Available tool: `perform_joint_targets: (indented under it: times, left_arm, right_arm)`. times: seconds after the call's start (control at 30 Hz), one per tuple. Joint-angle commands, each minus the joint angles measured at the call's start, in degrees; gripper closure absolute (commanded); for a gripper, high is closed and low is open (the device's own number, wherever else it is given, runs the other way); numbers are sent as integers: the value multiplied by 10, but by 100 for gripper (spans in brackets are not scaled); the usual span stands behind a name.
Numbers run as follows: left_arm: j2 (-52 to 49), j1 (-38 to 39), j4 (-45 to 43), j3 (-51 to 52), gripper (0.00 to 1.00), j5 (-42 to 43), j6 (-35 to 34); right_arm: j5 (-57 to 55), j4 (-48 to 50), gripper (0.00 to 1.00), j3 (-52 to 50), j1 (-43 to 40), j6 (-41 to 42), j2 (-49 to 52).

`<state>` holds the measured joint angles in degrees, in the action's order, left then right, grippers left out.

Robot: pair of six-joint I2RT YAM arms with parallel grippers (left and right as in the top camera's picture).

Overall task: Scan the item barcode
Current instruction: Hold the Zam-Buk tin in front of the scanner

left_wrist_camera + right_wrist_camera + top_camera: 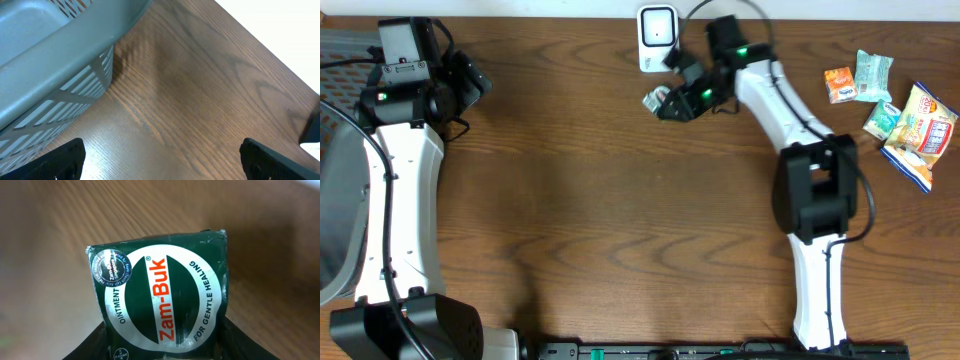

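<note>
The item is a dark green Zam-Buk ointment box (160, 300) with a white oval label and red lettering. My right gripper (165, 342) is shut on its lower end, with a black finger on each side. No barcode shows on the face toward the camera. In the overhead view the box (655, 99) hangs in the right gripper (667, 103) just below the white scanner (658, 36) at the table's far edge. My left gripper (475, 80) stands open over bare wood at the far left, its fingertips (60, 160) wide apart with nothing between them.
A grey slotted basket (60, 45) sits right beside the left gripper, along the table's left edge (332, 150). Several snack packets lie at the far right: an orange one (839, 84), two green ones (873, 72) and a chips bag (920, 135).
</note>
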<state>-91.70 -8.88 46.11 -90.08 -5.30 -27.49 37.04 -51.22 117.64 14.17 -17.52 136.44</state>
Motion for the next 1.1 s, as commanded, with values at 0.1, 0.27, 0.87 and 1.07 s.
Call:
perform_joint_targets:
  times: [0.1, 0.27, 0.87, 1.07]
  left_arm:
    - [0, 0, 1, -9, 2, -7, -7]
    - [0, 0, 0, -9, 2, -7, -7]
    - [0, 0, 1, -9, 2, -7, -7]
    - [0, 0, 1, -9, 2, -7, -7]
  right_arm:
    - [388, 42, 59, 17, -83, 35, -49]
    - [439, 61, 60, 17, -118, 78, -49]
    - [349, 81, 64, 17, -101, 102, -49]
    - [-17, 81, 73, 17, -56, 102, -49]
